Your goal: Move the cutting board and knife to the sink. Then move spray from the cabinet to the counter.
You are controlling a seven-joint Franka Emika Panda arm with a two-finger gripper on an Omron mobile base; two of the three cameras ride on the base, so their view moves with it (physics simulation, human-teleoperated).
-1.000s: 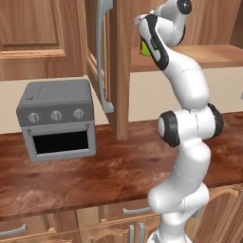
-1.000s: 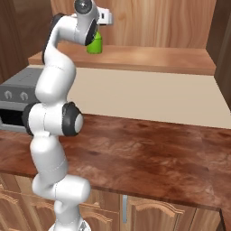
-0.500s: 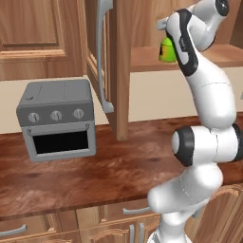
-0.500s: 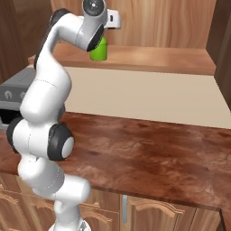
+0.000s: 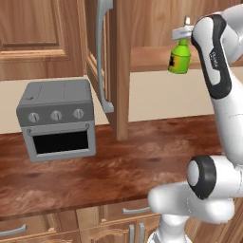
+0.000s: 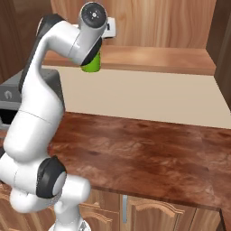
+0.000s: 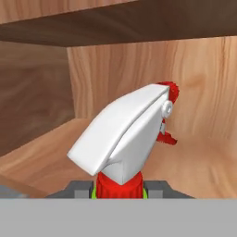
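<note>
The gripper (image 5: pixel 184 34) was clenched on the neck of the spray (image 5: pixel 179 57), just under its trigger head; in the hand view the white-and-red head rose straight up between the two dark fingertips (image 7: pixel 79 187), with the red collar seated between them. The green bottle hung below the hand, tilted a little, clear of any surface, out in front of the open cabinet's (image 5: pixel 156 28) shelf edge and well above the counter (image 5: pixel 95 175). In the right base view the spray (image 6: pixel 92 63) showed as a green base poking out beneath the wrist, at about the shelf's height.

The arm rose from the base, bent at a low elbow, then stretched tall, its wrist folded toward the cabinet. The cabinet door (image 5: pixel 111 61) stood swung open, its grey bar handle (image 5: pixel 102 57) facing out. A grey toaster oven (image 5: pixel 57 118) sat on the counter to the left, well apart from the bottle.
</note>
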